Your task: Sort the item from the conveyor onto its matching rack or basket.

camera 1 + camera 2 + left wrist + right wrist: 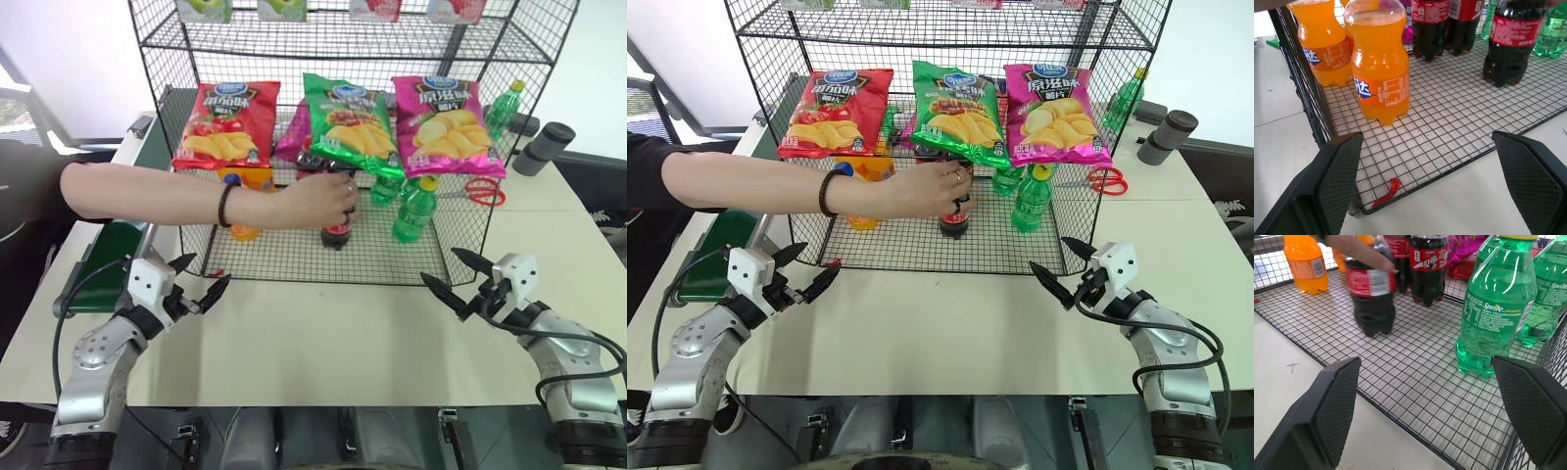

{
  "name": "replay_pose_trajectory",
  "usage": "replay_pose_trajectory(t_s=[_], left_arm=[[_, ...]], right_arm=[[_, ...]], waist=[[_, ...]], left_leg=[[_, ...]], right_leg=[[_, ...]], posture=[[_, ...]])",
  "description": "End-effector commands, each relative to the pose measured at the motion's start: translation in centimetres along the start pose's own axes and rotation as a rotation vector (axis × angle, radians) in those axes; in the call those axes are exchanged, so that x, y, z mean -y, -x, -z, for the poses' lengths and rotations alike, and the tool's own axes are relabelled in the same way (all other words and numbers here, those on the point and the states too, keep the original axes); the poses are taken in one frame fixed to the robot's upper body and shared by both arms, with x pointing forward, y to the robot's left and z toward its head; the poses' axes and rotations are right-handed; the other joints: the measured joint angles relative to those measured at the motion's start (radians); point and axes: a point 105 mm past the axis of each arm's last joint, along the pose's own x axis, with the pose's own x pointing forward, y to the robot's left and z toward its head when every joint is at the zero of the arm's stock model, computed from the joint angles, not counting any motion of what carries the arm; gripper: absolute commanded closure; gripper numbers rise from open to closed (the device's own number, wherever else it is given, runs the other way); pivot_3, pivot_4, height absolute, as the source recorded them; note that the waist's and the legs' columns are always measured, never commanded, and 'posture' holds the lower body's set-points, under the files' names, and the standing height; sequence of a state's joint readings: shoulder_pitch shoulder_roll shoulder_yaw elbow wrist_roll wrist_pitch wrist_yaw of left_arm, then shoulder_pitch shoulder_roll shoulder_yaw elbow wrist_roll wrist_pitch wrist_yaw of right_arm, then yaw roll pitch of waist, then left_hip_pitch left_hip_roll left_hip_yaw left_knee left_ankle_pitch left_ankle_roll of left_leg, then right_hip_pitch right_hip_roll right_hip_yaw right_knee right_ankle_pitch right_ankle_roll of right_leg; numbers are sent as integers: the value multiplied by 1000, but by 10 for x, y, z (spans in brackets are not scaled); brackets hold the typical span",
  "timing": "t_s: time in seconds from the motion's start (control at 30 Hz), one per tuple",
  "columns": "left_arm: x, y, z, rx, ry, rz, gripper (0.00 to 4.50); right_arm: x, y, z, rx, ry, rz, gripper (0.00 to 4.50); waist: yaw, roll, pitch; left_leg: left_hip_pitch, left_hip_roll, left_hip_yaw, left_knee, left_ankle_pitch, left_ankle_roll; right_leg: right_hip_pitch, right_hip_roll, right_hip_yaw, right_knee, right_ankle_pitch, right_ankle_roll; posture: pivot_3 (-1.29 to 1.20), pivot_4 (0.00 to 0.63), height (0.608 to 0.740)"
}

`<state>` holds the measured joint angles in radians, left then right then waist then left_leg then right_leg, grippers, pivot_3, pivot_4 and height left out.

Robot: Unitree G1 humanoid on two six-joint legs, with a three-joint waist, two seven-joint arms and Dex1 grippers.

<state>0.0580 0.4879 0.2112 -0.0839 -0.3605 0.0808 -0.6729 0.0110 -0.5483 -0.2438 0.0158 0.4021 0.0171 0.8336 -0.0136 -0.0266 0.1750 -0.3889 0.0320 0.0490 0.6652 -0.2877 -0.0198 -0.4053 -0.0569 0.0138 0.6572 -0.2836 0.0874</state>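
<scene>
Two robot hands hover low over the pale tabletop [323, 343] at the near edge, one on each side. Robot's left hand [204, 282] has its two black fingers spread wide and holds nothing. Robot's right hand [458, 278] is likewise spread wide and empty. Both point level, angled inward toward the middle of the scene.

Ahead of them stands the black wire-mesh shelf unit [294, 262], its bottom tier resting on the tabletop. On that tier, roughly midway between the two hands and beyond them, stands the cola bottle [336, 233], upright, its long axis vertical, red label facing forward. A person's hand [318, 201], reaching in from the robot's left on a bare forearm with a dark wristband, grips the bottle near its top. So the item is already on the rack rather than on the conveyor [108, 250], whose dark green belt runs along the robot's left side.

Neither robot hand is clearly nearer; the bottle sits about centred, possibly a shade closer to the right one. Two more cola bottles [1427, 264] stand behind it. Orange-drink bottles [1380, 68] sit to its left and green Sprite bottles [1498, 303] to its right. Crisp bags [343, 122] lie on the tier above.
</scene>
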Motion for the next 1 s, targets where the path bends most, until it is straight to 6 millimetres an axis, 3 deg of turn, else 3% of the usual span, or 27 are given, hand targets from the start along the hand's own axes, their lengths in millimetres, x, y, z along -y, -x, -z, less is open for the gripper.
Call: replay_pose_trajectory(t_s=[0.03, 0.7, 1.0], left_arm=[[-1, 0, -13, 41, -27, -11, 0], [-7, 7, -14, 26, -4, -28, 0], [-17, 18, -21, 51, 42, -116, 0]], right_arm=[[0, 0, -5, 25, 14, -2, 82], [-6, -2, -1, 28, 6, 1, 82], [-7, -18, -9, 51, 12, -36, 82]], waist=[[0, 0, 0], [0, 0, 0], [-3, 0, 0]], left_leg=[[0, 0, 0, 0, 0, 0], [0, 0, 0, 0, 0, 0], [0, 0, 0, 0, 0, 0]], right_leg=[[0, 0, 0, 0, 0, 0], [0, 0, 0, 0, 0, 0], [0, 0, 0, 0, 0, 0]], posture=[[0, 150, 740], [0, 150, 740], [0, 150, 740]])
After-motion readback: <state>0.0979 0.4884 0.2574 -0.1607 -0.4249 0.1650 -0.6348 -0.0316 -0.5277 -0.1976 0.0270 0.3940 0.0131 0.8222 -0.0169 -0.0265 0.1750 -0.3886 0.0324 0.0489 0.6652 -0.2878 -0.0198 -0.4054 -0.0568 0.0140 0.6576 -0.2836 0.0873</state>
